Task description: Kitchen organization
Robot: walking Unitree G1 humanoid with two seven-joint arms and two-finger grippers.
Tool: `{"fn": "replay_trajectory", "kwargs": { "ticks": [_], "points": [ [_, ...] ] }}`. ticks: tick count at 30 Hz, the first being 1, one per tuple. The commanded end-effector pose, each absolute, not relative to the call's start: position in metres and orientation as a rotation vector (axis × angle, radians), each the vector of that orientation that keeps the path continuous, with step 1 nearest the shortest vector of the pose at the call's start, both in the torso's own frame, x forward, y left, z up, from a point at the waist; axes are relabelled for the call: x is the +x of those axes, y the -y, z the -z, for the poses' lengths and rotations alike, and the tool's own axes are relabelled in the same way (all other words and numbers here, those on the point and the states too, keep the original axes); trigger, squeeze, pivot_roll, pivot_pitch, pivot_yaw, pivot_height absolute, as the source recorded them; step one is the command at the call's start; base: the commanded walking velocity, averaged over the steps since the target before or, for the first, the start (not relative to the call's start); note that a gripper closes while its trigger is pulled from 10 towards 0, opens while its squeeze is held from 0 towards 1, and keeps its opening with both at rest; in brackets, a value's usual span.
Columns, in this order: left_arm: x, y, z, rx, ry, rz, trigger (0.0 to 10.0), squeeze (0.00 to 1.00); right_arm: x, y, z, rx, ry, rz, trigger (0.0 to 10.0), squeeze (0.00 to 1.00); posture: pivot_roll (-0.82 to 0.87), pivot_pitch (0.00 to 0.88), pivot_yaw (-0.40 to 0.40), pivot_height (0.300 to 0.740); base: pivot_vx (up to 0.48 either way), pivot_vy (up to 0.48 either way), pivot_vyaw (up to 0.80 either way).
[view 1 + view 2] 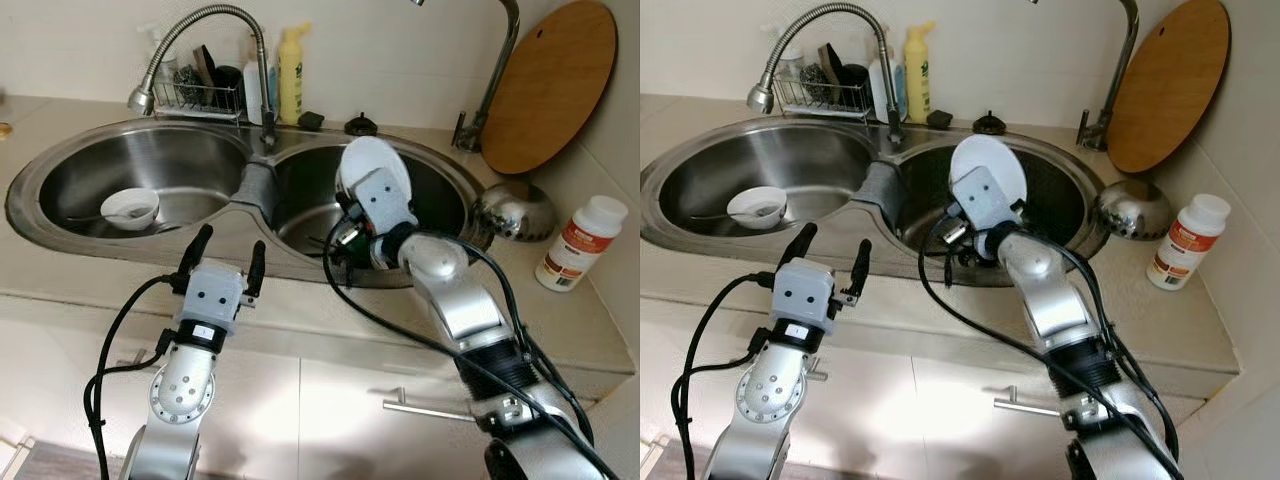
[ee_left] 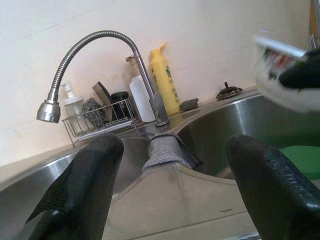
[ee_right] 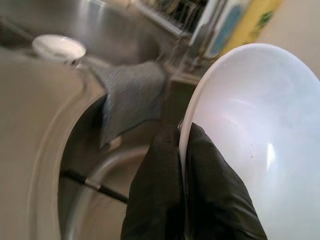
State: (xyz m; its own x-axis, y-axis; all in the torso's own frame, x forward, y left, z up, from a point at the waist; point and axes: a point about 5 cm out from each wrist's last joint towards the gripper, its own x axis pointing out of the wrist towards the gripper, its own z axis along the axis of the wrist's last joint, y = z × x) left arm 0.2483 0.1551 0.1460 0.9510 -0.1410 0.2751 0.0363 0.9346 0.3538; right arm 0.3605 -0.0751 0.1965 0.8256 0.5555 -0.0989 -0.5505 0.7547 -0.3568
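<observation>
So I'm standing by the double sink (image 1: 60, 235) and the right gripper (image 3: 182, 165) has its two black fingers pinched tight on the rim of a white bowl (image 1: 372, 165), holding it up on edge over the right basin. In the right wrist view you can see one finger on each side of the rim, clamped right down on it.

The left gripper (image 1: 222, 262) hangs in front of the counter edge, just short of the divider between the two basins, fingers spread wide with nothing between them.

Left basin has a small white bowl (image 1: 130, 208) sitting in the bottom with what looks like a spoon in it. A grey cloth (image 2: 167, 151) is draped over the divider under the bendy faucet (image 1: 200, 30). Behind that there's a wire rack (image 1: 205, 98) with sponges and brushes, and a yellow bottle (image 1: 290, 75) beside it.

Off to the right: a round wooden board (image 1: 550, 85) leaning on the wall, a steel colander (image 1: 512, 212) upside down on the counter, and a white pill bottle (image 1: 580, 243) with an orange label near the counter's end.
</observation>
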Motion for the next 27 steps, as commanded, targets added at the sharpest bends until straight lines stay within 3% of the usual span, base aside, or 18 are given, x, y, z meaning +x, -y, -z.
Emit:
{"fn": "replay_trajectory", "kwargs": {
  "ticks": [1,7,11,24,27],
  "points": [
    [0.251,-0.155,-0.146,0.359,0.304,0.092,10.0,0.0,0.365,0.074,-0.194,-0.401,-0.039,-0.637,10.0,0.0,0.13,0.0,-0.044,0.74,0.0,0.0,0.0],
    [0.251,-0.155,-0.148,0.359,0.31,0.088,10.0,0.0,0.386,0.074,-0.173,-0.51,-0.241,-0.68,10.0,0.0,0.15,0.0,-0.054,0.74,0.0,0.0,0.0],
    [0.251,-0.155,-0.149,0.36,0.311,0.086,10.0,0.0,0.389,0.073,-0.16,-0.491,-0.344,-0.698,10.0,0.0,0.15,0.0,-0.051,0.74,0.0,0.0,0.0],
    [0.25,-0.154,-0.149,0.357,0.309,0.086,10.0,0.0,0.396,0.074,-0.164,-0.556,-0.421,-0.722,10.0,0.0,0.16,0.0,-0.061,0.74,0.0,0.0,0.0],
    [0.249,-0.152,-0.148,0.353,0.306,0.088,10.0,0.0,0.404,0.074,-0.184,-0.59,-0.359,-0.676,10.0,0.0,0.16,0.0,-0.063,0.74,0.0,0.0,0.0]
  ]
}}
